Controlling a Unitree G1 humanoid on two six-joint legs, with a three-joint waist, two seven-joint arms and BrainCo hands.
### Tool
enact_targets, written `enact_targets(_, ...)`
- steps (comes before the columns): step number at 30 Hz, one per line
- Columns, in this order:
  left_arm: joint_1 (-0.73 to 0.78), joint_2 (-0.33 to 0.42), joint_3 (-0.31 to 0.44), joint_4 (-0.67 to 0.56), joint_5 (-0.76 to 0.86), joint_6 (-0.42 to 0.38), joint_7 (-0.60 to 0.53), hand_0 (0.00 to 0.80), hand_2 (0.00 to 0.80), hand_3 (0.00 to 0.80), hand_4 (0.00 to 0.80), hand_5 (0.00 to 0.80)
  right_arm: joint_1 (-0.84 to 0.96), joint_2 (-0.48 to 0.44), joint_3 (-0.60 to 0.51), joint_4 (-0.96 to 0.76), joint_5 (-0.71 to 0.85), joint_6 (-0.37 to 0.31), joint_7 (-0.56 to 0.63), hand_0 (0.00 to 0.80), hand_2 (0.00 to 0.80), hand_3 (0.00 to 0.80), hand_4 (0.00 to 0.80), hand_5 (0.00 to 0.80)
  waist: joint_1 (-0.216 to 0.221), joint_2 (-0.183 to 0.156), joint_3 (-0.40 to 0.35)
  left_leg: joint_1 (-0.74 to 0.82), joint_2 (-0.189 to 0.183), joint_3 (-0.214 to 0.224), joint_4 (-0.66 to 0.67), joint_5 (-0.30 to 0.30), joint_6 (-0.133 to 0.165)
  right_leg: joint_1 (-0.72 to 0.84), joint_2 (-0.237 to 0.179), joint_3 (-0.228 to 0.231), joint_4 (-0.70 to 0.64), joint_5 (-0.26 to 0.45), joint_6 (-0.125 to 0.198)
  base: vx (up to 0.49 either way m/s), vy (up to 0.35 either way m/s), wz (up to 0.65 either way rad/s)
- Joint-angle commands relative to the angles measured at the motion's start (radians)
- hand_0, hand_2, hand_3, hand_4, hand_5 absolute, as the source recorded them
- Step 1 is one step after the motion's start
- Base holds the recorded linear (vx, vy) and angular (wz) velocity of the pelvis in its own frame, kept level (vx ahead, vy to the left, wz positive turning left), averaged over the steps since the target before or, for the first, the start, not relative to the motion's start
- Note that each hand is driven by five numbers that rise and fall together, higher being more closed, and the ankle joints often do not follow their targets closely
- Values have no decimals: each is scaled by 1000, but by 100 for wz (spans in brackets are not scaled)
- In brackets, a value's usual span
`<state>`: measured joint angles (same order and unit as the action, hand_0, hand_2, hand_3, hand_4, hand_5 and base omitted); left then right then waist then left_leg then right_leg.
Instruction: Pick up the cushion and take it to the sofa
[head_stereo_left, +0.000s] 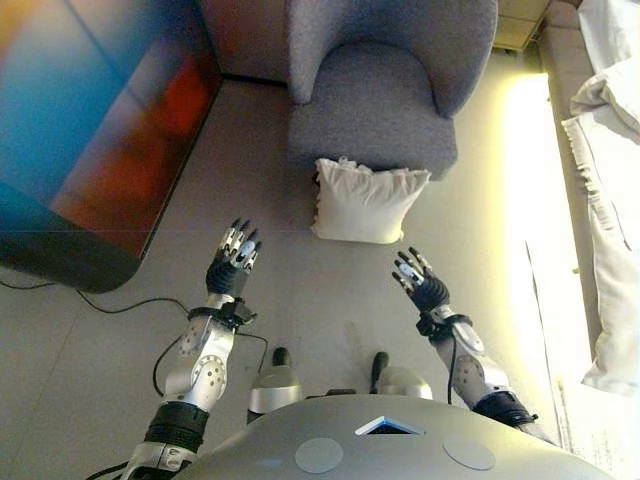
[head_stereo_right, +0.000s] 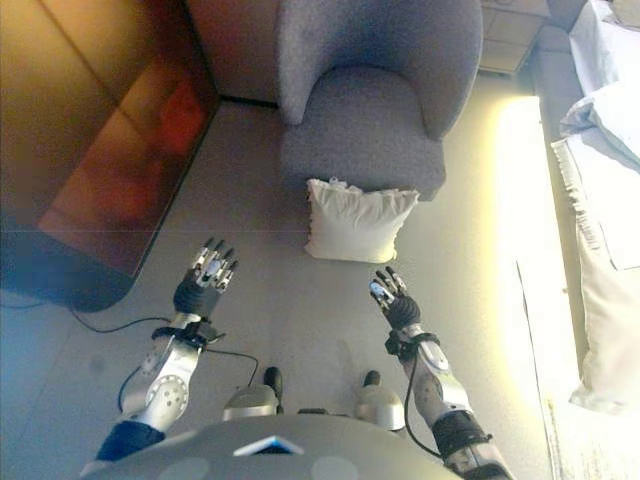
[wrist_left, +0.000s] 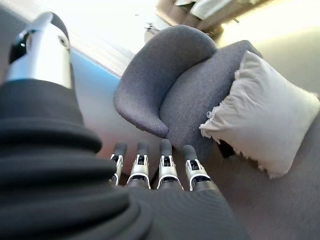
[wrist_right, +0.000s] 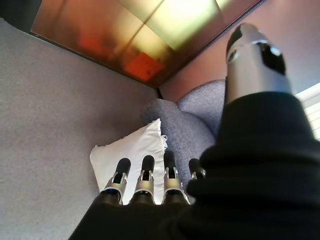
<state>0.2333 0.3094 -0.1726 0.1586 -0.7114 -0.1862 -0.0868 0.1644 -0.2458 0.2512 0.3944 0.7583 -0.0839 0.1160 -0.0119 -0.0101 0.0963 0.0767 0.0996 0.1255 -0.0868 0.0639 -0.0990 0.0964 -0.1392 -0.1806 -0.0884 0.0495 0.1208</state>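
Note:
A white cushion (head_stereo_left: 365, 202) with a frilled edge stands on the grey carpet, leaning against the front of a grey armchair (head_stereo_left: 385, 85). My left hand (head_stereo_left: 233, 262) is raised over the floor to the cushion's lower left, fingers straight and holding nothing. My right hand (head_stereo_left: 418, 281) hovers just below the cushion's right corner, also open and apart from it. The cushion (wrist_left: 262, 117) shows past the left hand's fingers (wrist_left: 165, 167) in the left wrist view. In the right wrist view the cushion (wrist_right: 132, 155) lies beyond the right hand's fingers (wrist_right: 145, 182).
A large glossy dark panel (head_stereo_left: 95, 130) with coloured reflections stands on the left. A light sofa or bed with white cloth (head_stereo_left: 610, 200) runs along the right edge. Grey carpet (head_stereo_left: 300, 290) spreads between the hands and the cushion.

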Motion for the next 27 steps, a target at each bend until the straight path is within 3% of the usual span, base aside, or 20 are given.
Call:
enact_targets(1, -48, 50, 44, -24, 4, -68, -6, 0, 0, 0, 0, 0, -27, 8, 4, -63, 8, -40, 32, 0, 0, 0, 0, 0, -8, -20, -22, -26, -23, 47, 68, -71, 40, -55, -11, 20, 81, -22, 31, 44, 63, -14)
enact_targets(10, -41, 19, 70, -4, -71, -33, -15, 0, 0, 0, 0, 0, -20, 33, 3, -71, -5, -39, 14, 0, 0, 0, 0, 0, -9, -20, -10, -53, -56, 25, 134, -112, 74, -95, -57, 60, 192, -49, 50, 58, 92, -4)
enact_targets(13, -58, 32, 62, 5, -33, -46, -14, 0, 0, 0, 0, 0, -34, 42, -3, -69, 6, -56, 2, 0, 0, 0, 0, 0, -7, -24, 8, -93, -74, 28, 190, -128, 103, -139, -101, 71, 326, -21, 53, -18, 138, -2)
enact_targets(15, -81, 46, 54, 10, -36, -38, -12, 0, 0, 0, 0, 0, -29, 51, -6, -65, 3, -75, -14, 0, 0, 0, 0, 0, -14, -5, 25, -113, -91, 21, 228, -152, 143, -215, -109, 112, 558, 55, 39, 24, 263, 7)
enact_targets(17, -89, 51, 51, 13, -51, -22, -5, 0, 0, 0, 0, 0, -12, 46, -4, -72, 1, -89, -25, 0, 0, 0, 0, 0, -28, 24, 47, -111, -82, 10, 256, -166, 153, -318, -98, 158, 760, 127, 28, 69, 262, 25)
enact_targets(19, -83, 62, 57, 5, -51, -3, -8, 0, 0, 0, 0, 0, 2, 39, -4, -74, 12, -100, -14, 0, 0, 0, 0, 0, -38, 29, 59, -101, -76, 5, 284, -184, 144, -382, -97, 173, 812, 162, 33, 190, 110, 37)
enact_targets(23, -42, 83, 72, -13, -56, 7, -42, 0, 0, 0, 0, 0, 9, 25, -22, -77, 30, -94, -11, 0, 0, 0, 0, 0, -51, -25, 67, -55, -104, -3, 311, -246, 115, -375, -130, 136, 550, 184, 51, 383, -138, 28)
enact_targets(25, -49, 89, 52, -20, -64, -9, -44, 0, 0, 0, 0, 0, -11, 13, -23, -79, 56, -101, -10, 0, 0, 0, 0, 0, -73, -71, 84, -29, -142, -27, 327, -307, 111, -398, -141, 107, 312, 182, 67, 459, -213, 11)
enact_targets(27, -64, 89, 33, -18, -69, -16, -52, 0, 0, 0, 0, 0, -40, 1, -26, -70, 71, -89, -24, 0, 0, 0, 0, 0, -96, -82, 91, 3, -157, -46, 329, -352, 111, -415, -129, 75, 131, 201, 87, 486, -118, 16)
